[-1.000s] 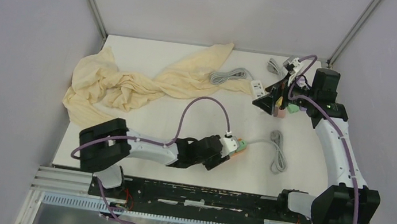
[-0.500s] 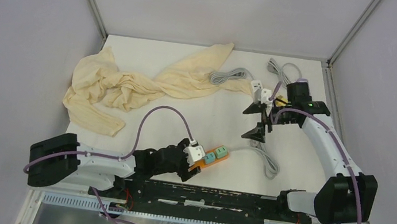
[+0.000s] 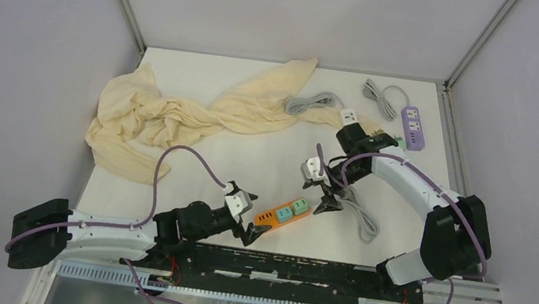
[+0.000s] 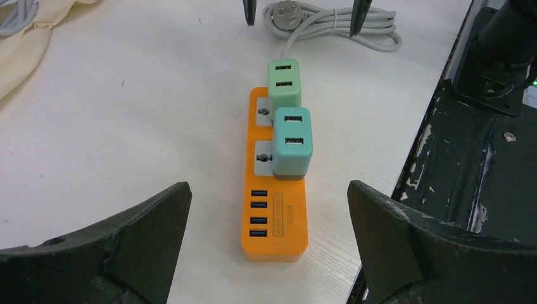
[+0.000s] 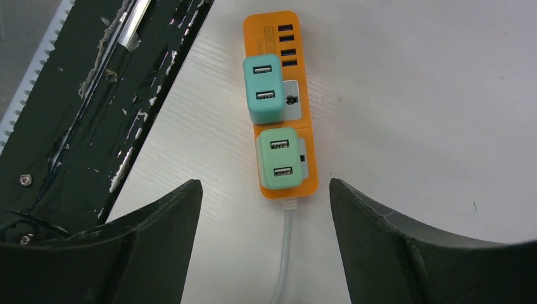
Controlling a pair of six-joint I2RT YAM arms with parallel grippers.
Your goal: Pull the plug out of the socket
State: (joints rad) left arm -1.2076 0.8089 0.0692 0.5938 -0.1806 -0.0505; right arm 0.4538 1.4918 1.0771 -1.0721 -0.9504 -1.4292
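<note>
Standing seated in the orange power strip (image 3: 265, 217), two green plugs (image 3: 298, 205) fill its cord-end half, faces up. Its long axis runs diagonally: USB end toward left gripper (image 3: 249, 214), cord end toward right gripper (image 3: 321, 189). Both claws gape empty at its opposite ends, judged set to brace and pull

Two plugs (image 4: 292, 149) side by side on socket strip (image 4: 275, 221); cloth (image 3: 169, 115) behind-left.

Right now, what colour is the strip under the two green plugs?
The strip is orange; left wrist view.
</note>
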